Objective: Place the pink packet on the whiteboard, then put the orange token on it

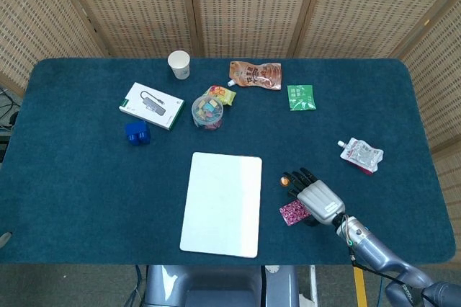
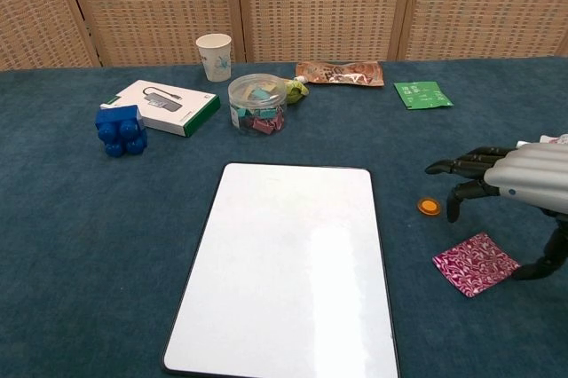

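Note:
The pink packet (image 2: 476,263) (image 1: 292,212) lies flat on the blue cloth to the right of the whiteboard (image 2: 288,267) (image 1: 222,202). The small orange token (image 2: 429,207) (image 1: 284,181) rests a little beyond it, near the board's right edge. My right hand (image 2: 519,178) (image 1: 315,197) hovers low over the packet with fingers spread toward the token and the thumb down beside the packet's right corner, holding nothing. The left hand is out of both views.
At the back stand a paper cup (image 2: 214,56), a white box (image 2: 162,106), a blue block cluster (image 2: 121,130), a clear tub of clips (image 2: 257,104), a brown pouch (image 2: 340,73) and a green sachet (image 2: 422,94). A white-and-red pouch (image 1: 361,154) lies right.

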{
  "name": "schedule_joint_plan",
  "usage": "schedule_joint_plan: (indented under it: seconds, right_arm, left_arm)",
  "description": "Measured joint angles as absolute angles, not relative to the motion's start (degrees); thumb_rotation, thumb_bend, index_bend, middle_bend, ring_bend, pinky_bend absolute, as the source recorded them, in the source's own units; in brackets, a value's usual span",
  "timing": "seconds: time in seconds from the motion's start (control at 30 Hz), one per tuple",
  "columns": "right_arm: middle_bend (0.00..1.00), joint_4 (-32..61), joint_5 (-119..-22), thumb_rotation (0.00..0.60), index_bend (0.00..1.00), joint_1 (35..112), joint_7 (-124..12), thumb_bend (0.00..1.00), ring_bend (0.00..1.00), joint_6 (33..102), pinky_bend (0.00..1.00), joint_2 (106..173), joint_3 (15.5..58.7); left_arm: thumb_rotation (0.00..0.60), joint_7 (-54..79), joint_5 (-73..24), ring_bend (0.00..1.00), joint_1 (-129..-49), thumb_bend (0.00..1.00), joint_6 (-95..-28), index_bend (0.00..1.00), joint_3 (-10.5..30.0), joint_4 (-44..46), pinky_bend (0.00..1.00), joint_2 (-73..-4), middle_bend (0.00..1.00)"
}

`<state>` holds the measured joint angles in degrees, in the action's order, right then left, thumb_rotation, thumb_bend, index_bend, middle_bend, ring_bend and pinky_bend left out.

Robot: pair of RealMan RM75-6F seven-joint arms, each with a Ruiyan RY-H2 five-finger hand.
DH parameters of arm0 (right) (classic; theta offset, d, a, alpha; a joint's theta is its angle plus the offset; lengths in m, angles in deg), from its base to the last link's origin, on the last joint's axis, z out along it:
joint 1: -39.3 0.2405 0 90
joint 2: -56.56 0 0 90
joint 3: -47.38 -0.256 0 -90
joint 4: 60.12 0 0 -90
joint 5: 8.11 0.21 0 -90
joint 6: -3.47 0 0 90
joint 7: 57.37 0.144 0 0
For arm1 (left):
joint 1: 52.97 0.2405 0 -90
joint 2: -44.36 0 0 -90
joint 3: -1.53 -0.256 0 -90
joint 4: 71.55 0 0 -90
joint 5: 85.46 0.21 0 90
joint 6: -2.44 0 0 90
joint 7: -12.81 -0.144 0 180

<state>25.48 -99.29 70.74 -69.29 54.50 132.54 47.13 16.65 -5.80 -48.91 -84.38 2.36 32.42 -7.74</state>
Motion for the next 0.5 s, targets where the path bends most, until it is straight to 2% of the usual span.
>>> schedule_joint_plan:
  seconds: [0.5]
  right_arm:
    - [0.0,23.59,-94.95,0.6,0.3,72.25,-75.08,0.23,0.0,51.35,0.0,136.15,47.78]
  left_arm:
    - [0.6,17.05,-6.1,0.0,-49.13,0.04,-83.8,0.0,2.35,32.22,0.0,-7.68,0.0]
